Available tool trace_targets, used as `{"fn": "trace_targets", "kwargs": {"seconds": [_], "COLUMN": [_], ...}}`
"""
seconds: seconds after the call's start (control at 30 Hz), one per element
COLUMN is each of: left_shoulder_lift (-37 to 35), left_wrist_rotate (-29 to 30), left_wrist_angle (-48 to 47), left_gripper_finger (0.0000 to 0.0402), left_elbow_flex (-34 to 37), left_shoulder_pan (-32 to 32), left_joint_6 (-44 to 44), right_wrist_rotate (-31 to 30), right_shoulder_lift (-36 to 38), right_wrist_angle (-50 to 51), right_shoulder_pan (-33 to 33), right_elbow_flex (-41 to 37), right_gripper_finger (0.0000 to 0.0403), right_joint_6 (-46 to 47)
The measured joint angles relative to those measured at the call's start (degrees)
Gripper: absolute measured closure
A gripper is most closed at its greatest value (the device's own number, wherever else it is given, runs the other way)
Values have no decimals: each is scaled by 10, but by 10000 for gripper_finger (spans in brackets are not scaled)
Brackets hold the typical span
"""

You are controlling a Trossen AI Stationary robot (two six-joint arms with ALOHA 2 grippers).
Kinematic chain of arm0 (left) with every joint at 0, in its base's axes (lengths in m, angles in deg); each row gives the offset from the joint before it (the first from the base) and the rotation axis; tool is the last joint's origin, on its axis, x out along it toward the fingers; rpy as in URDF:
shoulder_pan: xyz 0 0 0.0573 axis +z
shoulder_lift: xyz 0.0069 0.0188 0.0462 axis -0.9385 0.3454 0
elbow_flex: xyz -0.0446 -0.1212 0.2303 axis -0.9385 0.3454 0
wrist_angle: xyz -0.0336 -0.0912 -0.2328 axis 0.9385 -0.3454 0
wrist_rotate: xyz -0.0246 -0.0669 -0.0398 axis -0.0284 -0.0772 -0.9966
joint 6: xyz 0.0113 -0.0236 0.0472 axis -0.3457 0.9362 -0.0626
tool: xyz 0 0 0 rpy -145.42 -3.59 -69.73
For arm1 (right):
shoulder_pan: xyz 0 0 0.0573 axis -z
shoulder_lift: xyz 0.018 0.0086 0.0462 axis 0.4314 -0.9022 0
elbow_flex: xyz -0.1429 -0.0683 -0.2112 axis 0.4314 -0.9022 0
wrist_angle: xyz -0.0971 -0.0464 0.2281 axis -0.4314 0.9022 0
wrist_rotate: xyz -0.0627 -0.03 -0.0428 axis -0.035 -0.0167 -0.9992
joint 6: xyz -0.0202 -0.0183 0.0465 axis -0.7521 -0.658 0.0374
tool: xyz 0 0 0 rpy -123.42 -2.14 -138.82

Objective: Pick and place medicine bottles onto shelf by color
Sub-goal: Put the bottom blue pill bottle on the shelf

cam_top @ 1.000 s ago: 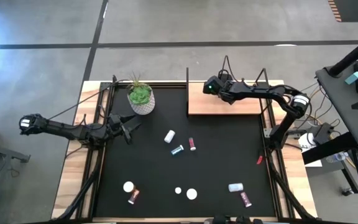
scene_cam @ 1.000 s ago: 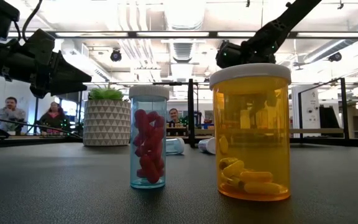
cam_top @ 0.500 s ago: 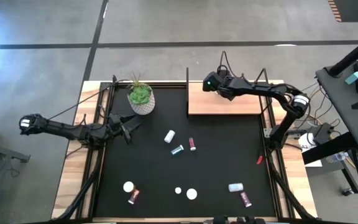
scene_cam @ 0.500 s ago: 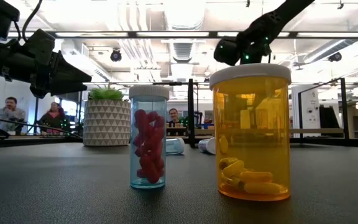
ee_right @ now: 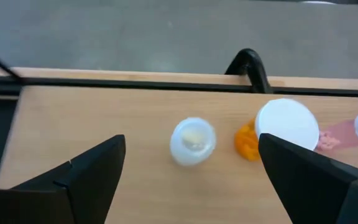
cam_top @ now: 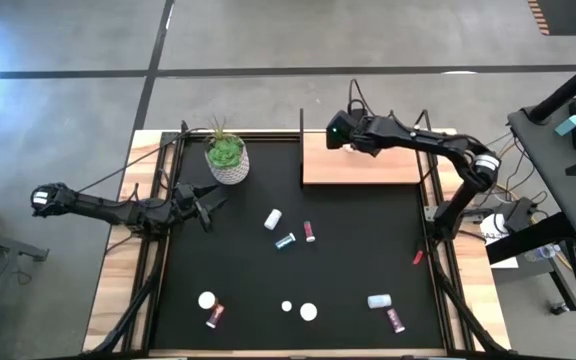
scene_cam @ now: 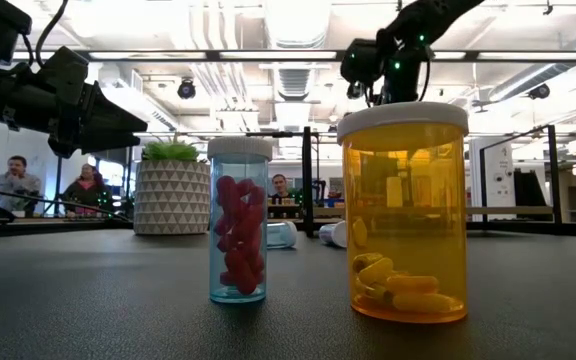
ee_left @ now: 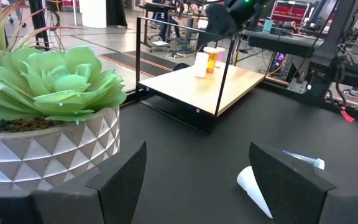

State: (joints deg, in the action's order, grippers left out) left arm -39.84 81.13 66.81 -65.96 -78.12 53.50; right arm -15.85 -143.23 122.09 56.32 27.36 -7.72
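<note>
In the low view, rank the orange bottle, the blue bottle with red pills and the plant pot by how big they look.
1. Orange bottle, largest.
2. Blue bottle.
3. Plant pot, smallest, but it stands farther back, so nearness to the camera makes its true size unsure.

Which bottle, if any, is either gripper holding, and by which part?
Neither holds anything. The right gripper hangs open over the shelf above a standing white bottle; the left gripper is open and empty beside the plant pot.
</note>
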Motion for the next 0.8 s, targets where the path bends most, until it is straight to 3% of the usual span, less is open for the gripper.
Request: {"fn": "trace_targets", "kwargs": {"seconds": [0.2,0.8], "left_shoulder_lift": [0,1], "left_wrist_rotate": [0,0], "left_wrist_angle": [0,0], "left_gripper_finger": [132,132], "left_elbow_flex": [0,0], "left_shoulder_pan": [0,0], "left_joint_6": [0,0], "right_wrist_rotate": [-5,-155], "right_shoulder_lift": [33,166], "right_wrist_angle": [2,1], "right_shoulder_pan": [-46,-273], "right_elbow_flex": [-19,-175], "right_gripper_finger": [44,44], "right_joint_6": [10,201]}}
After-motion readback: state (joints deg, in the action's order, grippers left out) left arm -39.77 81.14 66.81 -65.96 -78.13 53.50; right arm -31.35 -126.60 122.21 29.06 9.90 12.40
